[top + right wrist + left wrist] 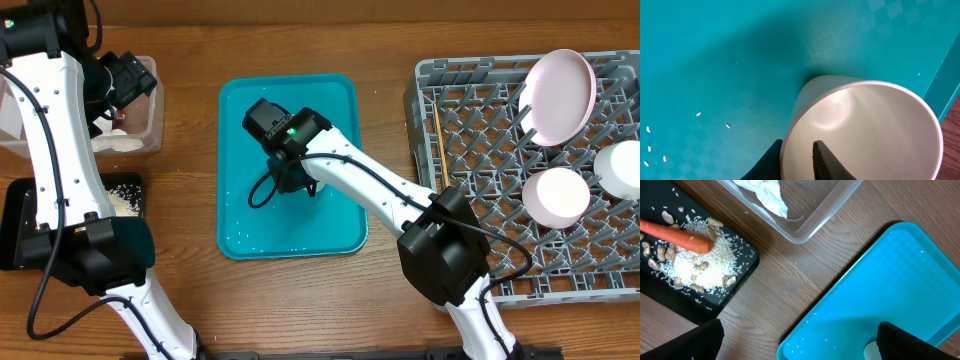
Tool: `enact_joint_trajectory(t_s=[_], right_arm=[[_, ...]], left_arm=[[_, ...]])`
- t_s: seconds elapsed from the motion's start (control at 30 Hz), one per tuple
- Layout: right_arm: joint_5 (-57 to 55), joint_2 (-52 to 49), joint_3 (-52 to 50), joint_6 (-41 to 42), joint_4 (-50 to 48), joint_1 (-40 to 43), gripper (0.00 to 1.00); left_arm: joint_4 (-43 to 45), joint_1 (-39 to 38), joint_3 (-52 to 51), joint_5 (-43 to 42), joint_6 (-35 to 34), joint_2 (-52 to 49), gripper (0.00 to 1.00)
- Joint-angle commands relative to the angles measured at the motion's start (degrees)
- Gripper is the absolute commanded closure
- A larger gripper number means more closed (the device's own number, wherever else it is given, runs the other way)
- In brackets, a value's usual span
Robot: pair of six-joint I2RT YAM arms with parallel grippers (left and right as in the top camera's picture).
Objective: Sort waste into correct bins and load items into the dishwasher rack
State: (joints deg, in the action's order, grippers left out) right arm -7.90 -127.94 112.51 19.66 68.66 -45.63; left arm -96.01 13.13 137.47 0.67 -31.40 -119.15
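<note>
A small white cup (pixel 865 125) stands upright on the teal tray (pixel 715 50). My right gripper (pixel 797 160) is part open around its wall, one finger inside the rim and one outside. From overhead the right gripper (pixel 290 178) hides the cup. My left gripper (pixel 800 342) is open and holds nothing, above the wood between the black tray (pixel 740 275) and the teal tray (pixel 890 280). An orange carrot (pixel 675 236), peanut scraps (pixel 662 252) and white crumbs (pixel 700 262) lie in the black tray. A crumpled napkin (pixel 767 195) sits in the clear tub (pixel 805 230).
The grey dishwasher rack (pixel 480 140) stands at the right with a pink plate (pixel 560 95), a pink bowl, a white bowl (pixel 556 195) (pixel 625 165) and chopsticks (pixel 437 140) in it. A few white crumbs dot the teal tray (pixel 330 110).
</note>
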Motion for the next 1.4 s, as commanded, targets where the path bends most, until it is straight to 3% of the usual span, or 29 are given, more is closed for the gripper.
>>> enact_joint_trajectory(t_s=[0.0, 0.07, 0.13, 0.23, 0.47, 0.63, 0.93, 1.23, 1.3, 1.37], right_arm=[[-0.4, 0.0, 1.9, 0.6, 0.1, 0.5, 0.77], [-0.4, 0.0, 2.0, 0.6, 0.2, 0.5, 0.74], [-0.4, 0.1, 2.0, 0.6, 0.2, 0.5, 0.62], [0.2, 0.7, 2.0, 0.6, 0.3, 0.5, 0.54], [2.8, 6.4, 2.0, 3.1, 1.1, 2.2, 0.51], [5.1, 11.9, 2.0, 3.2, 1.8, 5.7, 0.27], [5.2, 13.0, 1.1, 6.4, 5.2, 12.8, 0.27], [11.9, 13.0, -6.0, 7.4, 0.7, 14.2, 0.35], [11.8, 13.0, -7.4, 7.4, -0.5, 14.0, 0.29], [11.8, 13.0, -8.0, 7.4, -1.2, 14.0, 0.13]], left_arm=[[0.0, -0.1, 0.7, -0.5, -0.3, 1.0, 0.0], [0.0, -0.1, 0.7, -0.5, -0.3, 1.0, 0.0], [0.0, -0.1, 0.7, -0.5, -0.3, 1.0, 0.0], [0.0, -0.1, 0.7, -0.5, -0.3, 1.0, 0.0], [0.0, -0.1, 0.7, -0.5, -0.3, 1.0, 0.0], [0.0, -0.1, 0.7, -0.5, -0.3, 1.0, 0.0], [0.0, -0.1, 0.7, -0.5, -0.3, 1.0, 0.0], [0.0, -0.1, 0.7, -0.5, -0.3, 1.0, 0.0], [0.0, -0.1, 0.7, -0.5, -0.3, 1.0, 0.0], [0.0, -0.1, 0.7, -0.5, -0.3, 1.0, 0.0]])
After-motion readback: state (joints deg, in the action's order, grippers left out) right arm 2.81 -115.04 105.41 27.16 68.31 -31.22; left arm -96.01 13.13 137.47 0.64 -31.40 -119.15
